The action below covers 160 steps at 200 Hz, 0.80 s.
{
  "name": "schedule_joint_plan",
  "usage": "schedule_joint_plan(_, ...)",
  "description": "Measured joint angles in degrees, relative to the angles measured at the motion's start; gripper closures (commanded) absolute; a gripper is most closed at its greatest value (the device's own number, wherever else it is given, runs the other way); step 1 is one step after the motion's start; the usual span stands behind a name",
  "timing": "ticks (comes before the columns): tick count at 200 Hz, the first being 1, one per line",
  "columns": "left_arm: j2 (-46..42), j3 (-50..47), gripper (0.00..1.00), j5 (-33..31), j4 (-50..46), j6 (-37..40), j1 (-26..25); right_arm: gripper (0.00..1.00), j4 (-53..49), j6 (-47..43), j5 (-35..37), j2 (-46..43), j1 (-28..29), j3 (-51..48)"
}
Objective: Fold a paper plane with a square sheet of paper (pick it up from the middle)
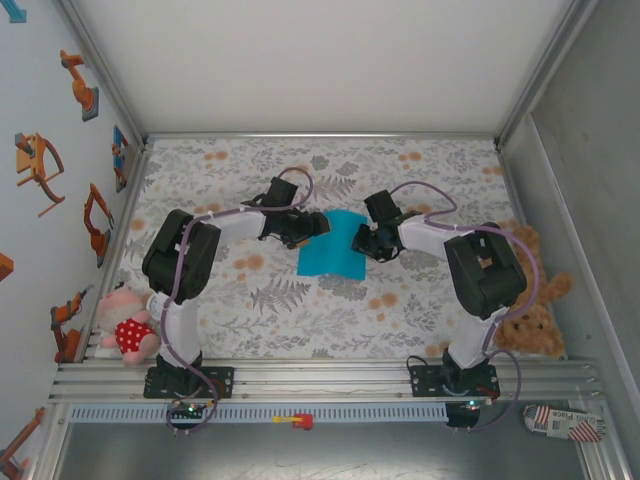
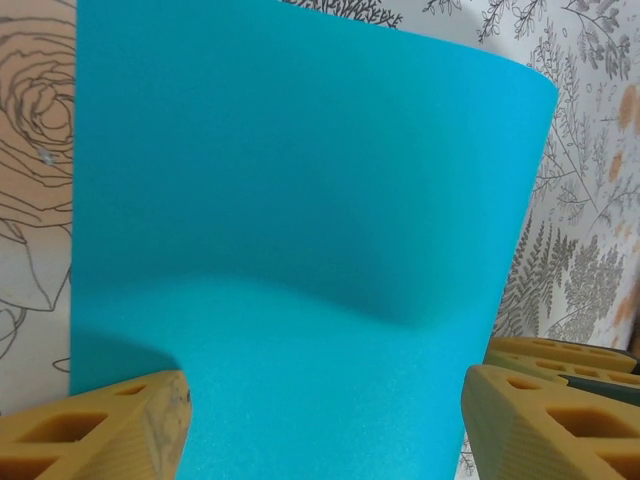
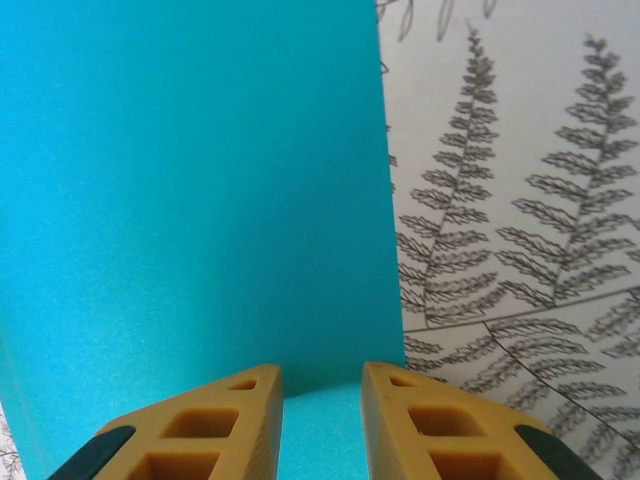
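1. The only writing is on a small stars-and-stripes item [image 1: 565, 422] at the near right corner. One word on it looks like "Place"; the rest is too small to read.
2. The square sheet of paper [image 1: 331, 245] is thin, matte and bright turquoise. It lies at the middle of the counter [image 1: 420, 320], and in the left wrist view it bows in a soft wave.
3. A pale cloth [image 3: 520, 250] printed with grey ferns and orange blooms covers the counter.
4. The left tool [image 1: 312, 228] sits at the sheet's far left corner. Its mustard-yellow, lattice-cut fingers [image 2: 540, 420] are spread wide, with the paper running between them and nothing gripped.
5. The right tool [image 1: 362, 245] meets the sheet's right edge. Its jaws stand a narrow gap apart over the paper, not pinching it.
6. A pink plush toy [image 1: 128, 325] in a red spotted dress sits near left, and a brown teddy bear [image 1: 530, 310] sits right.
7. Orange robot-arm stickers [image 1: 40, 165] dot the left wall.
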Motion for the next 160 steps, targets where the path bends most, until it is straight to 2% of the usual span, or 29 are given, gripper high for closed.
schedule_joint_plan(27,-0.79,-1.75,0.26,0.42,2.47,-0.55,0.0,0.74,0.9,0.0,-0.9,0.61,0.0,0.42)
schedule_joint_plan(96,-2.82,-6.45,0.16,2.19,10.01,-1.46,0.07,0.74,3.85,0.0,-4.04,3.67,1.33,2.97)
schedule_joint_plan(160,-2.8,-5.31,0.17,1.75,7.48,-0.72,-0.42,0.74,7.04,0.5,-6.69,5.16,2.45,3.63)
